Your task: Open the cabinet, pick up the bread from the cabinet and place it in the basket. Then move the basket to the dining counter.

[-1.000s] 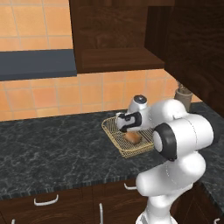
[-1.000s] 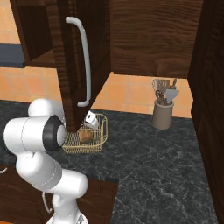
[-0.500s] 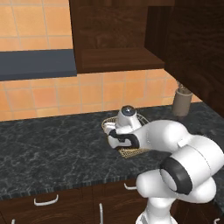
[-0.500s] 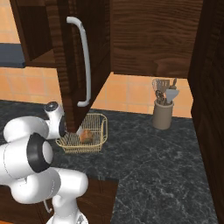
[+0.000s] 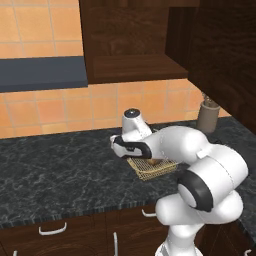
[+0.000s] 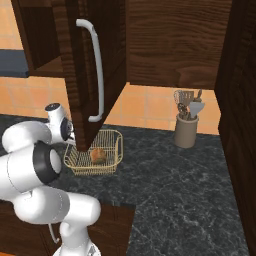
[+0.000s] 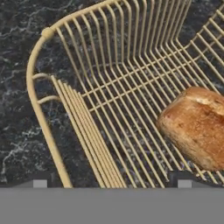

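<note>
Hand view looks down into the basket (image 7: 65, 87), with the bread (image 7: 197, 131) lying on its wire floor and the fingertips (image 7: 39, 181) spread wide apart, one on each side of the near wall. Half a second ago the arm reached over the basket from farther right; it has since swung left, so the gripper (image 5: 131, 150) now sits at the basket's left rim on the black granite counter (image 6: 190, 180). Bread delivery looks done; I judge a grasp on the rim comes next, under the open cabinet door (image 6: 95, 70).
</note>
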